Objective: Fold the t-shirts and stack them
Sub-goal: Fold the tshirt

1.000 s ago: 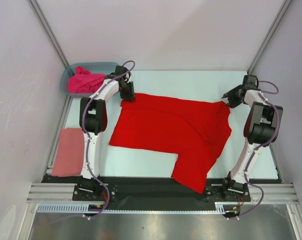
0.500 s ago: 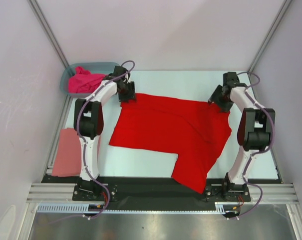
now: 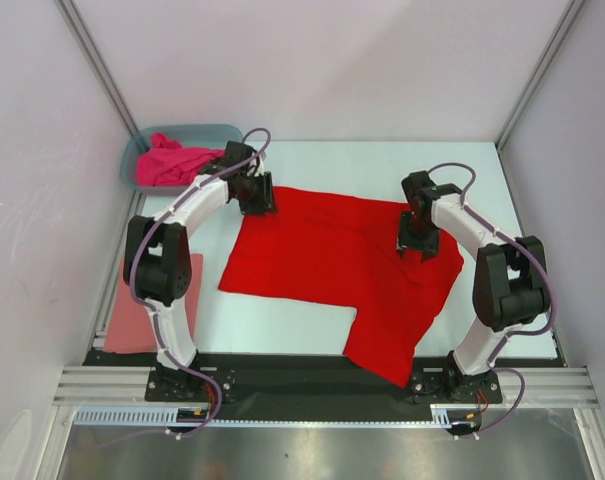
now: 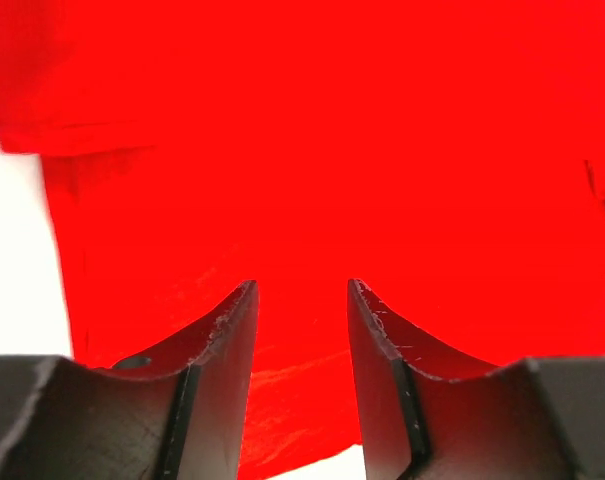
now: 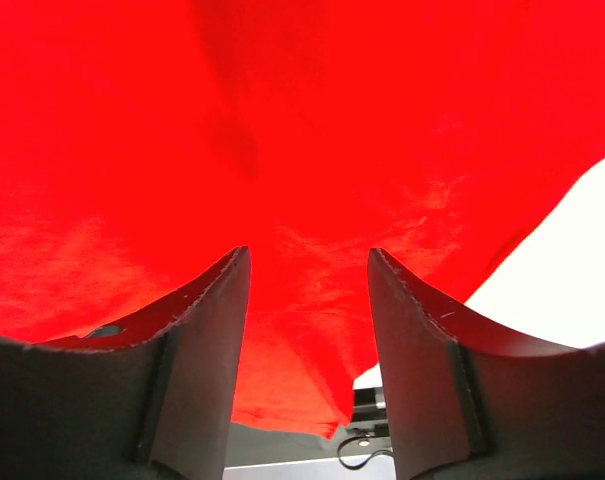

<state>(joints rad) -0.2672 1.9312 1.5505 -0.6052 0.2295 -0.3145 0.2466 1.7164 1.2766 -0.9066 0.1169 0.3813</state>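
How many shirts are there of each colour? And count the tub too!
Red t-shirt: 1
Salmon-pink t-shirt: 1
Magenta t-shirt: 1
Blue-grey tub: 1
Total: 4

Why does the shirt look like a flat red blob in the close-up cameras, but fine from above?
Left wrist view: red shirt fills the frame, oversaturated, folds barely visible, table blown white. Right wrist view: the same. Top view: even light, sharp, creases visible.
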